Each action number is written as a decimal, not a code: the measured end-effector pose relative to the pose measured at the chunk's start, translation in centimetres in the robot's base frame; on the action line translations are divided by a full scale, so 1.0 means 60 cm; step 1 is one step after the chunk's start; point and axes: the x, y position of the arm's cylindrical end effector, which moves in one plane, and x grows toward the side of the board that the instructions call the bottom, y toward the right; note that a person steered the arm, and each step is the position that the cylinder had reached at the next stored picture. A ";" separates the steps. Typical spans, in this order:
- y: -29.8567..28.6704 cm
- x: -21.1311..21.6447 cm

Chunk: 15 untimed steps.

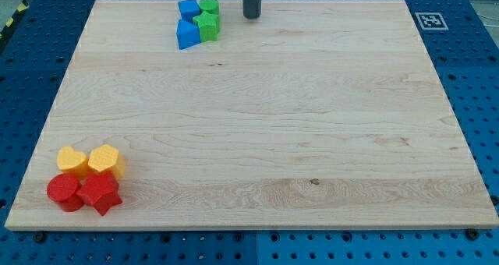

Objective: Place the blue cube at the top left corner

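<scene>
Two blue blocks lie near the view's top, left of centre. The upper blue block (189, 8) looks like the cube; the lower blue block (187, 34) is taller and angular. A round green block (209, 5) and a green star-like block (208, 26) touch them on their right. My tip (251, 15) stands on the board at the view's top, a short way to the right of this cluster and apart from it. The board's top left corner (97, 3) lies well to the left of the blue blocks.
A yellow heart block (72, 160), a yellow block (104, 160), a round red block (64, 191) and a red star block (100, 193) cluster at the board's bottom left corner. A black-and-white marker (429, 20) sits beside the board's top right corner.
</scene>
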 end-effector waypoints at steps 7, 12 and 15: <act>-0.124 -0.018; -0.149 0.052; -0.198 0.065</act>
